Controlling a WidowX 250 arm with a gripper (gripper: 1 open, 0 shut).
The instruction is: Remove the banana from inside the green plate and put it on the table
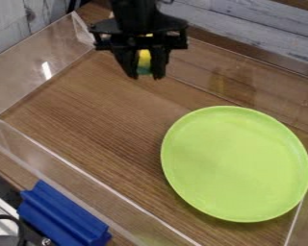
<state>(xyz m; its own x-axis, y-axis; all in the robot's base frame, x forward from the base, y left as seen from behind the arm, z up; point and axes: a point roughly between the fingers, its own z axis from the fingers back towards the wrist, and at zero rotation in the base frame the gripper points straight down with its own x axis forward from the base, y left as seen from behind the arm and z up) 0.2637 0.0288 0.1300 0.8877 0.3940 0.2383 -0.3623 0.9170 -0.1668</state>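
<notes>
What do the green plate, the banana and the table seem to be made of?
Green plate: probably smooth plastic, since its lime colour is even and has a soft sheen. Banana, held in the gripper: likely plastic, yellow with a green lower end, though it is small and partly hidden. Table: wood or wood-look laminate, with brown grain lines.

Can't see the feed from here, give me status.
Gripper shut on banana, held above the table. Green plate empty. Blue block at near corner, not in the way.
</notes>
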